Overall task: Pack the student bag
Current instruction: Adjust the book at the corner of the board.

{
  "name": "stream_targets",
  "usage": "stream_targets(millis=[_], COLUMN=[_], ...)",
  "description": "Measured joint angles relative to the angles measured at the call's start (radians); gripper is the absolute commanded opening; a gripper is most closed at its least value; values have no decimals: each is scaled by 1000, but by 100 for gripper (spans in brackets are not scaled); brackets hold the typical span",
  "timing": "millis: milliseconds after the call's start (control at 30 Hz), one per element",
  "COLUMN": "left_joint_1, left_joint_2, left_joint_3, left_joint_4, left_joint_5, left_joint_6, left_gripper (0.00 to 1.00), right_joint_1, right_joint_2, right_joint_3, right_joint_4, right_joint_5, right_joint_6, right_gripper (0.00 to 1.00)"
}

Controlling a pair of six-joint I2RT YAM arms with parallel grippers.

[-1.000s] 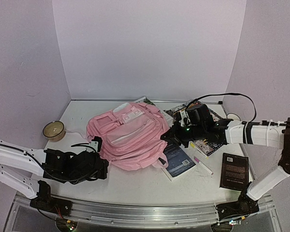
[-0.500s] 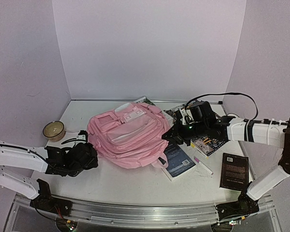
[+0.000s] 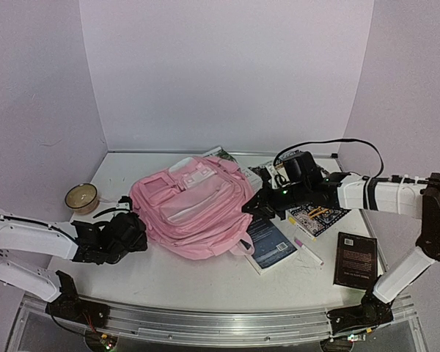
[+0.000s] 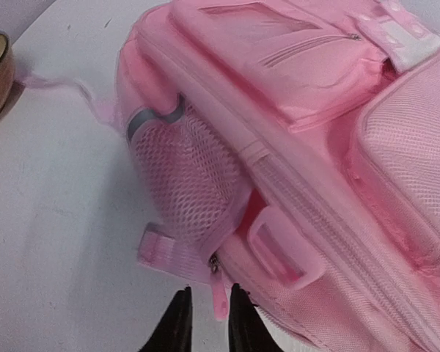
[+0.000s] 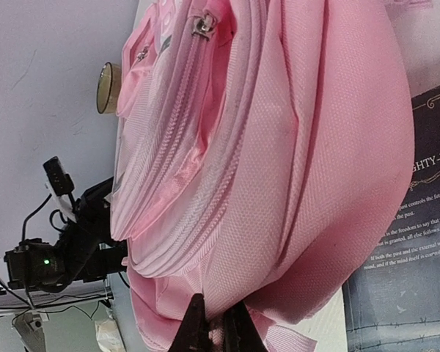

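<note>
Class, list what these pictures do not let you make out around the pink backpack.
- Inside the student bag: fabric covers it in every view.
- Far book, top view: mostly under the bag.
- Black book title, top view: too small.
- Tips of the right claw, right wrist view: buried in bag folds.

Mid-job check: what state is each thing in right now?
Backpack: lying flat, zips in view closed.
Left gripper: slightly open around the zip pull.
Right gripper: shut on backpack fabric.
Bowl: upright.
Blue book: closed, flat.
Black book: closed, flat.
</note>
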Motion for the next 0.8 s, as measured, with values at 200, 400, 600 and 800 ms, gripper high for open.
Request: stream_targets(millis=[200,400,600,800], left_joint_1=[2,3,3,-48], left_joint_2=[-196,-291,-216,-65], left_joint_3=[0,40,140,261], left_joint_4=[-14,-36,-49,-57], left_joint_5=[97,251,418,520], left_joint_6=[87,185,273,374], left_gripper=[71,77,81,82], right_joint_1=[0,0,6,22], right_joint_2=[53,84,118,148], right_joint_3=[17,49,79,84], right_joint_4=[-5,-5,-4,-3], right_joint_5=[-3,0,2,15], right_joint_6=[-16,-25,-26,-26], right_gripper=[0,0,0,0])
